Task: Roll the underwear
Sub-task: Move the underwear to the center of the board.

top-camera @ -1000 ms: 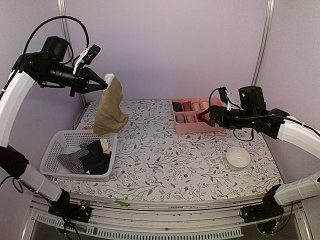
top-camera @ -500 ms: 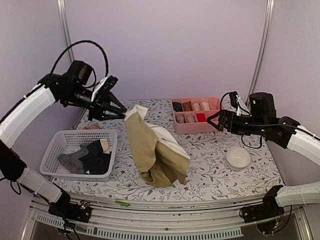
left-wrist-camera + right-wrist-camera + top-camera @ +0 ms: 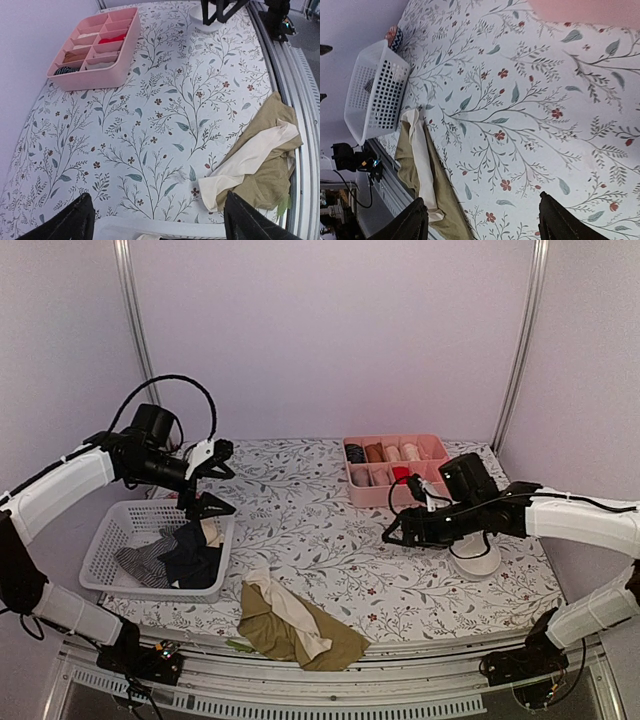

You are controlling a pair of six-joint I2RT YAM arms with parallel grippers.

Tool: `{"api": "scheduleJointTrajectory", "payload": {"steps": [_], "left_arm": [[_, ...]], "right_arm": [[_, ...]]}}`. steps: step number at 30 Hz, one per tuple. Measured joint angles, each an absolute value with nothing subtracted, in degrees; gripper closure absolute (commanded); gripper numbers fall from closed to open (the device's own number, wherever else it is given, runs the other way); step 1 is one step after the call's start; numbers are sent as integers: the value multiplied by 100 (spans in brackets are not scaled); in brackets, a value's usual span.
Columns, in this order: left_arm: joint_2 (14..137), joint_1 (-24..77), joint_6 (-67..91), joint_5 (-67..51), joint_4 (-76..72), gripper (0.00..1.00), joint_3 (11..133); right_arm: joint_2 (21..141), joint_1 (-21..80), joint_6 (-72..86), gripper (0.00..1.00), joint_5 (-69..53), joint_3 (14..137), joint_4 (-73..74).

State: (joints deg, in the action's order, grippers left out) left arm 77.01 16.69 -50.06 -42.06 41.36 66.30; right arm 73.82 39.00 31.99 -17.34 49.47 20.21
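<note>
Olive-tan underwear (image 3: 300, 628) lies crumpled on the floral table (image 3: 320, 530) at the near edge, left of centre, just beside the near right corner of the white mesh basket (image 3: 100, 575). Its long axis is diagonal, from the end by the basket toward the near right. A cream strip lies on top along the same line. The left wrist view shows the underwear (image 3: 260, 160) reaching the table edge and touching the metal rail (image 3: 305, 125), so there is no room on the near side. The basket crowds the left side. On the far and right sides there is bare cloth up to the pink divided tray (image 3: 395, 490) and the white bowl (image 3: 478, 560).

Left gripper (image 3: 218, 477) hovers above the basket's far right rim, fingers spread wide and holding nothing. Right gripper (image 3: 398, 528) is low over the table between tray and bowl, fingers parted and empty; its wrist view has the underwear (image 3: 425, 170) well apart.

A black garment (image 3: 192, 558) and a striped garment (image 3: 138, 565) sit in the basket.

Versus earlier: a second ago the left gripper held the underwear up high; half a second ago it was loose in mid-air; now it is down. The left arm has dropped lower. The right arm has come off the tray toward table centre.
</note>
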Motion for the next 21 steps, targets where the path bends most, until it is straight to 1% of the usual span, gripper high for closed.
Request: {"api": "scheduleJointTrajectory", "payload": {"steps": [3, 5, 7, 11, 13, 19, 21], "left_arm": [[7675, 1715, -5035, -4191, 4139, 12, 6624], [7651, 1723, -4965, -4195, 4115, 13, 6595], [7601, 1726, -4851, -4202, 4075, 13, 6530], [7430, 1728, -4657, -4233, 3957, 13, 6320], [7373, 1732, -4587, -4233, 3942, 13, 6278], [7223, 1741, -4510, -4187, 3863, 13, 6250], [7188, 1741, -4488, -4160, 3852, 13, 6235]], "right_arm": [[8042, 4431, 3168, 33, -2001, 5118, 1896], [8652, 4888, 3094, 35, -2202, 5437, 1833], [9209, 5293, 3013, 39, -2364, 5804, 1796], [10348, 5986, 2711, 55, -2615, 6678, 1817], [10844, 6217, 2611, 63, -2729, 7032, 1850], [11441, 6342, 2458, 76, -2716, 7192, 2027], [11583, 6342, 2434, 79, -2596, 7301, 2169]]}}
